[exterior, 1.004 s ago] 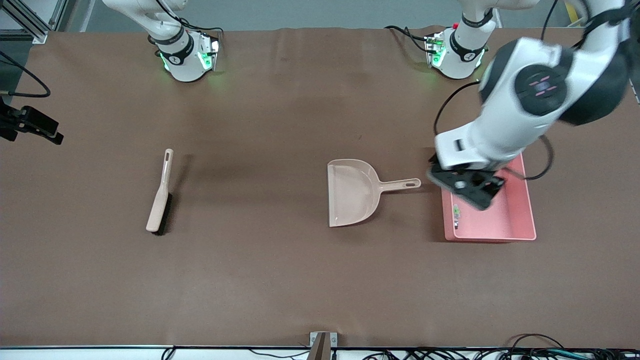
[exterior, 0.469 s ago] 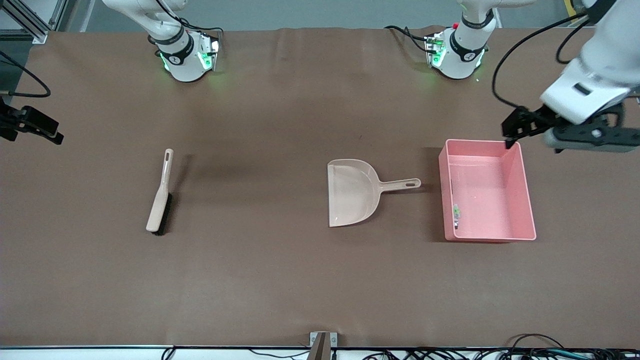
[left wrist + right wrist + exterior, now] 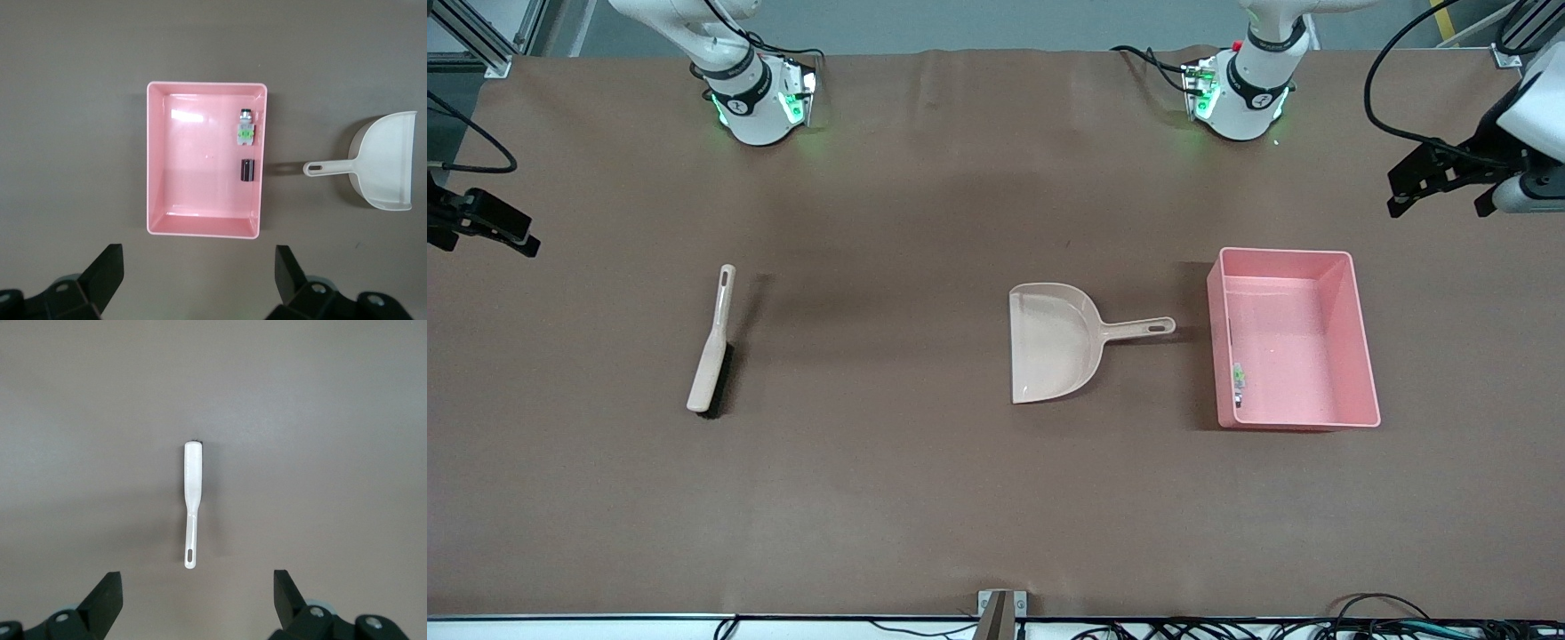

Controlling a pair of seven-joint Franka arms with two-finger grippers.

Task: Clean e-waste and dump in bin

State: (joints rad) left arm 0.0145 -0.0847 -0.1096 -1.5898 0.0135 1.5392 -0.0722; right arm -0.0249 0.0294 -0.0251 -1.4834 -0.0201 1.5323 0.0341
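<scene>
The pink bin [image 3: 1352,338] stands toward the left arm's end of the table. In it lies the e-waste, against the wall beside the dustpan: a white piece with green bits [image 3: 1238,375] [image 3: 246,131] and a dark stubby cylinder [image 3: 247,169]. My left gripper [image 3: 1440,188] [image 3: 199,277] hangs open and empty, high over the table between the bin [image 3: 157,160] and the left arm's base. At the right arm's end, my right gripper [image 3: 471,236] [image 3: 197,600] waits open and empty, high above the brush.
A beige dustpan [image 3: 1054,342] [image 3: 390,163] lies empty mid-table, its handle pointing at the bin. A beige brush [image 3: 711,342] [image 3: 192,500] with dark bristles lies toward the right arm's end. Cables run along the table's near edge.
The left gripper has lifted off the bin and swung out toward the left arm's end of the table, uncovering the bin. The right arm, dustpan and brush have not moved.
</scene>
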